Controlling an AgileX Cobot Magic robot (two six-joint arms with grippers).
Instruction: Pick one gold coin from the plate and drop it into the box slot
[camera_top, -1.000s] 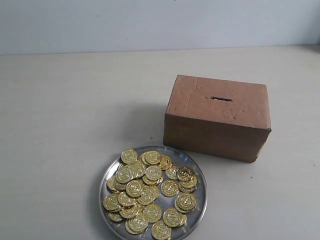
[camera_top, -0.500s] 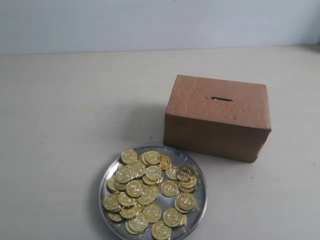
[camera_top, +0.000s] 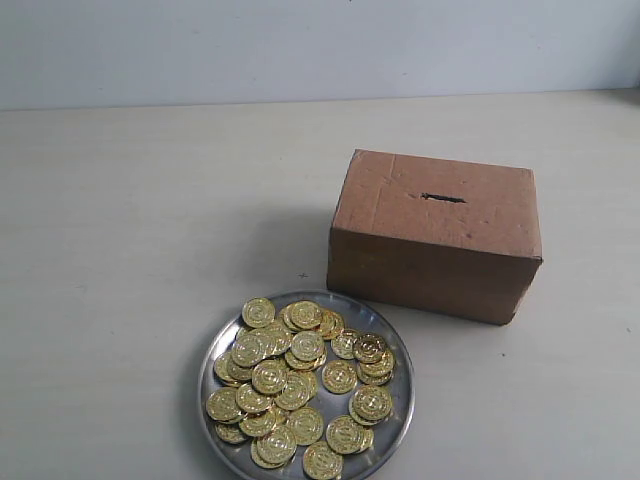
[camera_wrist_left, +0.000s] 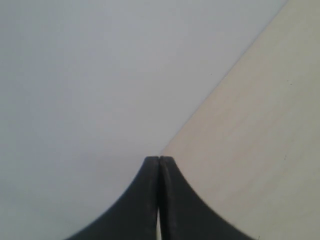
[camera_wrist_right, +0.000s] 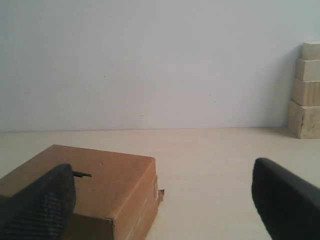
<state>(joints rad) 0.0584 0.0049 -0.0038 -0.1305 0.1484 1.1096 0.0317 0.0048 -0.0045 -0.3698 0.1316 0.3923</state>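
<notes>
Two hands: left hand (camera_wrist_left: 159, 161) pinched together, empty; right hand (camera_wrist_right: 162, 170) spread wide, box (camera_wrist_right: 117, 182) partly behind one finger.

Plate (camera_top: 403, 370) rim partly beyond bottom edge

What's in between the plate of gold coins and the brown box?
Just bare table. In the exterior view the plate and the box sit apart, with only a shaded strip between.
</notes>
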